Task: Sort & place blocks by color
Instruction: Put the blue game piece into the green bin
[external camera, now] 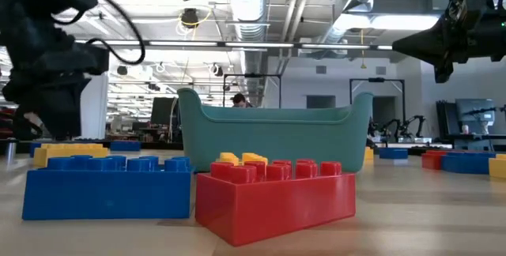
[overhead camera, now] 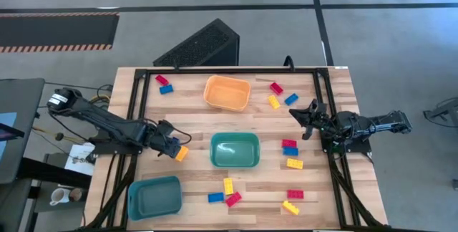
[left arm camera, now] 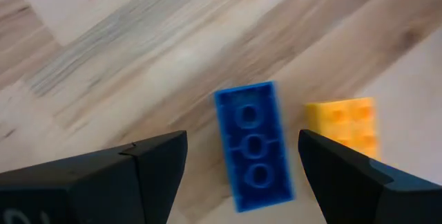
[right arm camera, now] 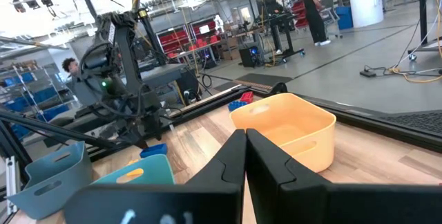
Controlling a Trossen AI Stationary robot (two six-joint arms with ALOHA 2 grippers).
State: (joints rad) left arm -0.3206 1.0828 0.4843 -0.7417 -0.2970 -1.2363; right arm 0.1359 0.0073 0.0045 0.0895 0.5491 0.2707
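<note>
Blue brick [left arm camera: 253, 146] lying flat on the pale wood desk [overhead camera: 193, 124], framed between the spread fingers of the left tool [left arm camera: 242, 165], neither finger touching it in the left wrist view. Yellow brick [left arm camera: 344, 122] just beside the blue one, apart from it. Seen from above, left tool [overhead camera: 174, 148] low at the left of centre of the frame, beside the teal bin [overhead camera: 235, 150], nothing gripped. Right tool [overhead camera: 306, 118] at the right of the frame, held above the desk, fingers pressed together and holding nothing. Orange bin [overhead camera: 227, 92] at upper centre, teal bin at centre, blue bin [overhead camera: 154, 196] at lower left; no bricks visible inside any of them. Remaining blocks scattered loose on the desk: red and blue pair [overhead camera: 164, 84] at upper left, a red, yellow and blue group [overhead camera: 280, 94] right of the orange bin, another group [overhead camera: 290, 153] right of the teal bin, a cluster [overhead camera: 225, 192] at lower centre, and two [overhead camera: 292, 200] at lower right.
</note>
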